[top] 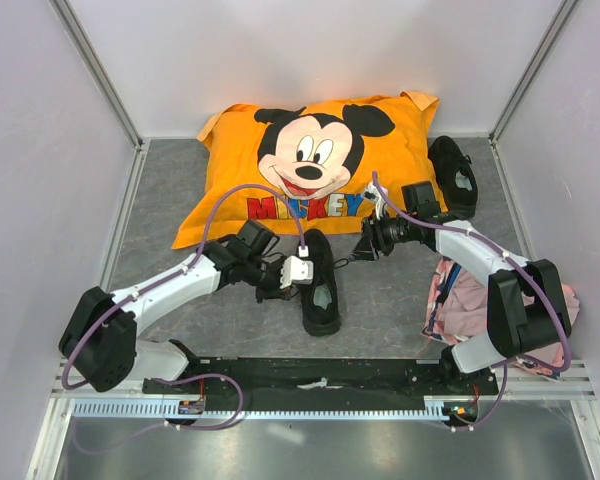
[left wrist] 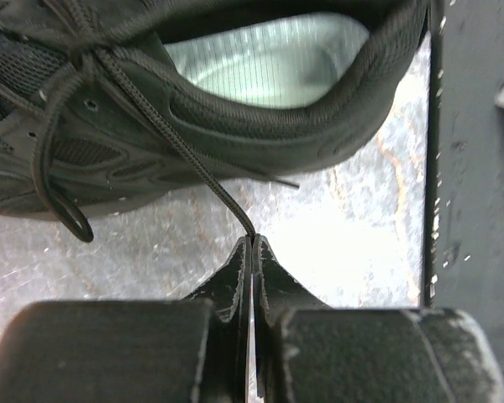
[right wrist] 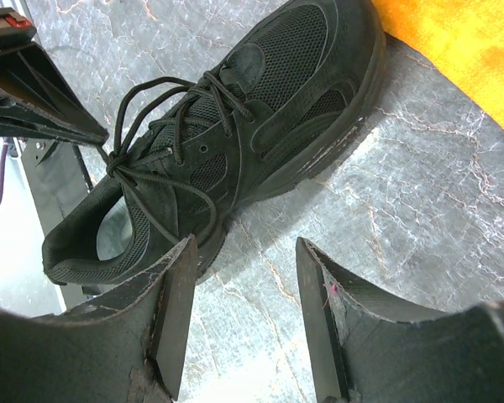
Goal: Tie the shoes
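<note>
Late in the tying, seemingly: on the grey surface [top: 400,300], just near of the orange cushion [top: 320,160], working the middle shoe [top: 320,285], other shoe [top: 453,175] far right. With right fingers [right wrist: 172,311] parted and empty just beside it, left fingers [left wrist: 244,269] clamped shut on one lace [left wrist: 185,159]. Next, likely: close right on another strand and draw apart without dragging the shoe.

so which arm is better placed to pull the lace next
Left. The left gripper is shut on a lace of the shoe; the right gripper stands open beside it, holding nothing.
</note>
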Controlling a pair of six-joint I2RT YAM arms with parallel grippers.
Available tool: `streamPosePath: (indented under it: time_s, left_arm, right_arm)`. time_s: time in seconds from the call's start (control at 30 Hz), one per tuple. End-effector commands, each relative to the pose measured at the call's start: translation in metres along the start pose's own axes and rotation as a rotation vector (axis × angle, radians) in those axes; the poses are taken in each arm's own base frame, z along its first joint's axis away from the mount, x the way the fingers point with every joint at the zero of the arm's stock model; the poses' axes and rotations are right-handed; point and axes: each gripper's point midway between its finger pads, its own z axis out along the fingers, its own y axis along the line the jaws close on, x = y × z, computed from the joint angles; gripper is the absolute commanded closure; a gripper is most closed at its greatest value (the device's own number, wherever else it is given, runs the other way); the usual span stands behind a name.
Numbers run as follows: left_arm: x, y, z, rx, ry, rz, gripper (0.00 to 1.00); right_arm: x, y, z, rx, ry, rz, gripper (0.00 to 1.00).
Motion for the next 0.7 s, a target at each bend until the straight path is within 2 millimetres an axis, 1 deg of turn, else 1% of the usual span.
streamPosePath:
  time_s: [0.0,0.23,0.37,0.47,0.53,0.67]
  left_arm:
    - [0.013,0.0,-0.008,-0.017,0.046,0.111,0.98]
    - [0.03,-0.001,-0.011,-0.02,0.094,0.157,0.98]
    - [0.042,-0.001,-0.012,-0.026,0.129,0.216,0.98]
    - [0.046,0.0,-0.013,-0.031,0.147,0.255,0.98]
    - [0.046,0.002,-0.013,-0.032,0.152,0.283,0.98]
    - [0.045,0.009,-0.015,-0.053,0.162,0.33,0.98]
  right_arm:
    - [-0.023,0.008,-0.004,-0.035,-0.044,-0.08,0.42]
    - [-0.029,0.018,-0.005,-0.084,-0.057,-0.08,0.41]
    - [-0.038,0.02,-0.005,-0.097,-0.067,-0.073,0.41]
    - [-0.041,0.02,-0.003,-0.097,-0.066,-0.077,0.43]
    - [-0.039,0.019,0.0,-0.09,-0.055,-0.088,0.44]
    - [-0.036,0.027,0.012,-0.098,-0.021,-0.115,0.45]
